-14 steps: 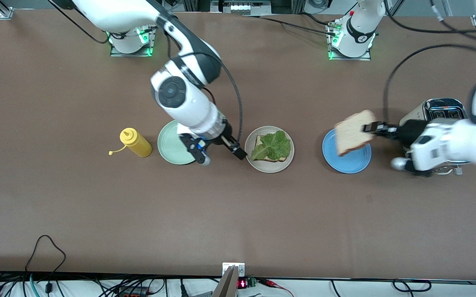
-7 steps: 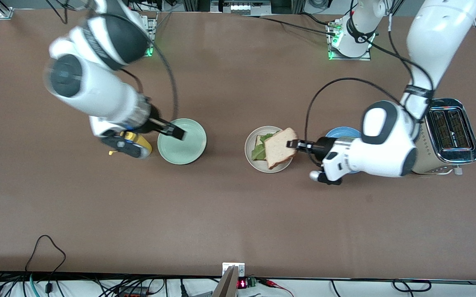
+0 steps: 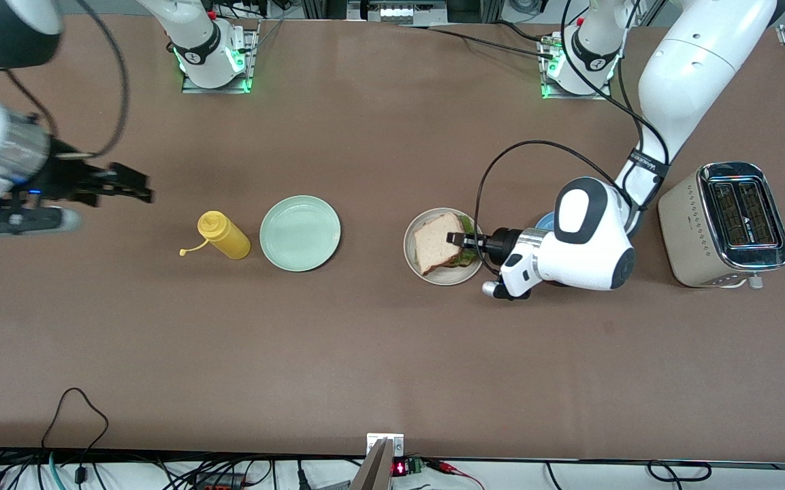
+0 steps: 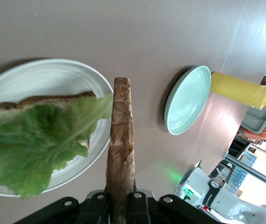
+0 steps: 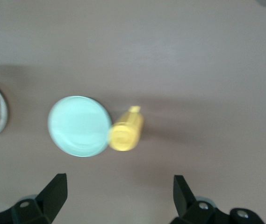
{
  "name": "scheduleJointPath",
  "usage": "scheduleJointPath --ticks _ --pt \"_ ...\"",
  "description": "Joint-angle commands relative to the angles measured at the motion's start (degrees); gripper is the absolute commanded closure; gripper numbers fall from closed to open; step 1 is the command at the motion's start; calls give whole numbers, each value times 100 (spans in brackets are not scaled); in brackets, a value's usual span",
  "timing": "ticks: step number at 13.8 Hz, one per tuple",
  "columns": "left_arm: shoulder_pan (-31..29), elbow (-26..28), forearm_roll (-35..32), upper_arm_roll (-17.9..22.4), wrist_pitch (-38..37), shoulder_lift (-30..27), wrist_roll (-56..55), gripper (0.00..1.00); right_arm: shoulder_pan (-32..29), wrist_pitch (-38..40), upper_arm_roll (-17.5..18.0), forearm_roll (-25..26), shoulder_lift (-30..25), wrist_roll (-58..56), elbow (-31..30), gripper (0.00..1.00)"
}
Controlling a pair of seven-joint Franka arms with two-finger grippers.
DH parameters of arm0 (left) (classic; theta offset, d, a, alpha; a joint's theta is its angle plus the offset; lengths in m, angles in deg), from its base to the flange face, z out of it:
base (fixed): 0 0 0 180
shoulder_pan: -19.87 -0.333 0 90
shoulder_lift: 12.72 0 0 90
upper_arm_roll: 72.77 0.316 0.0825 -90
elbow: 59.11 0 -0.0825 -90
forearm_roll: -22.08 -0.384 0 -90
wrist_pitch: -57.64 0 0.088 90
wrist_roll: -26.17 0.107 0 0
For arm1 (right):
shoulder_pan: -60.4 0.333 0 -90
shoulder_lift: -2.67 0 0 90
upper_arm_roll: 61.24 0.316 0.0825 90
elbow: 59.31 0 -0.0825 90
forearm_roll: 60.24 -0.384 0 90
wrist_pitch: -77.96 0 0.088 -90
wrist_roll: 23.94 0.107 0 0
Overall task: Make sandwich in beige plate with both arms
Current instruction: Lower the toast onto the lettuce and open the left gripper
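front view: i have the left gripper (image 3: 457,239) over the beige plate (image 3: 411,253), jaws clamped on the top bread slice (image 3: 436,242), which covers most of the lettuce (image 3: 466,256). the plate sits mid-table, between the green plate (image 3: 300,233) and the blue plate (image 3: 546,220); the mustard bottle (image 3: 224,235) and the toaster (image 3: 724,224) sit toward opposite ends of the table. my right gripper (image 3: 135,190) hangs over bare table at its own arm's end, jaws apart.

left wrist view: the slice (image 4: 121,149) stands on edge in the jaws, beside lettuce (image 4: 39,144) lying on the lower bread (image 4: 4,114).

right wrist view: fingers (image 5: 53,193) spread wide, the green plate (image 5: 79,126) and bottle (image 5: 125,131) beyond them.
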Motion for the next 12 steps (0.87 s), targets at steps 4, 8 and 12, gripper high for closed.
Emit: scheduleJointPath --ticks 4,8,12 --pt "-85 563 206 4 88 -95 92 100 490 22 -828 581 -290 -859 -226 0" --pt "-94 545 188 12 79 -86 118 99 560 408 -784 572 -193 -842 -243 0" --pt "-296 554 206 39 53 45 706 97 866 295 -993 624 -237 -833 -401 0"
